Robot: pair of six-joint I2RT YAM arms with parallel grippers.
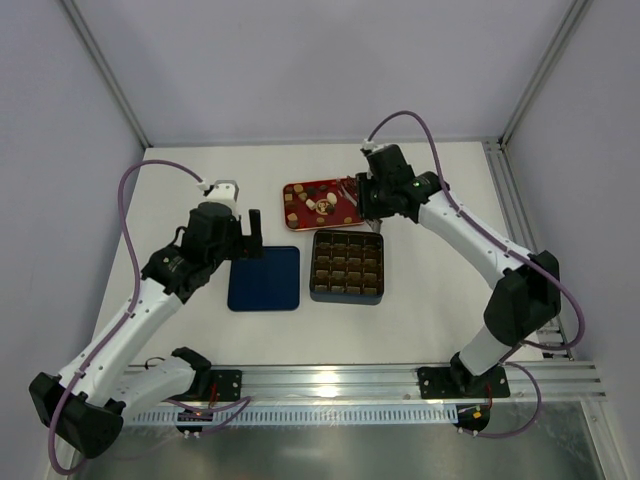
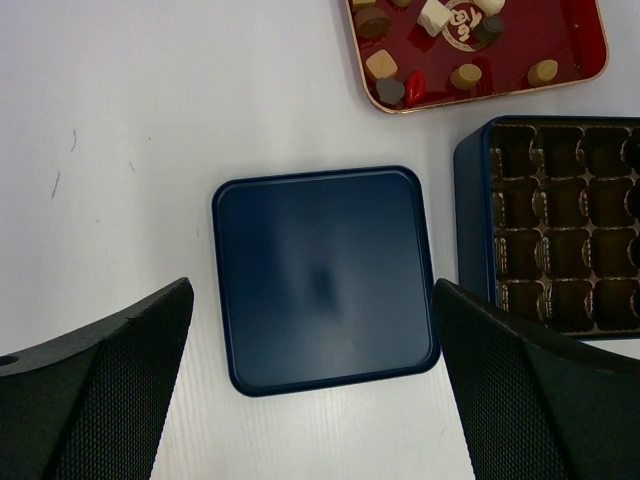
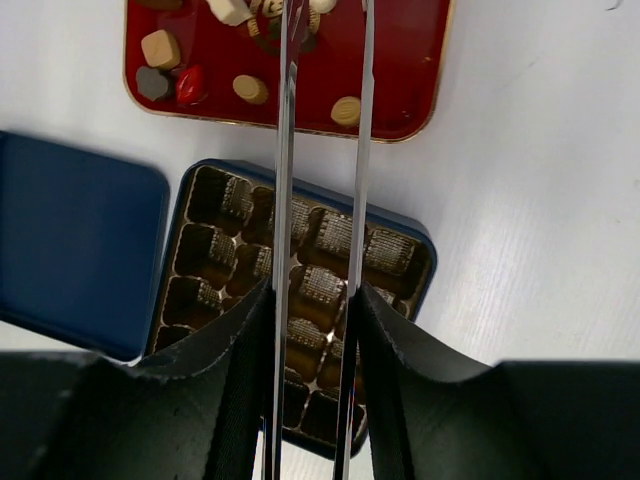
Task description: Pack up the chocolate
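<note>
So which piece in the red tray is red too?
The small glossy red piece near the tray's corner, beside a dark grey one; the others are tan, brown or whitish.

The chocolate [image 2: 465, 76] is small tan, brown and whitish pieces. They lie scattered loose at the upper right of the left wrist frame.

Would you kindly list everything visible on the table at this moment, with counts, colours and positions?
chocolate: several small pieces, tan, brown and whitish, loose in the red tray; exact count unclear.
red tray: one, red with gold rim, far centre of the table.
gridded box: one, dark blue outside with brown compartments, just nearer than the tray; compartments look empty.
blue lid: one, dark blue, flat, left of the box.
table: one, white.
left gripper: black, open, over the blue lid.
right gripper: long thin metal tongs, narrow gap, tips over the tray; whether they hold a piece is unclear.
</note>
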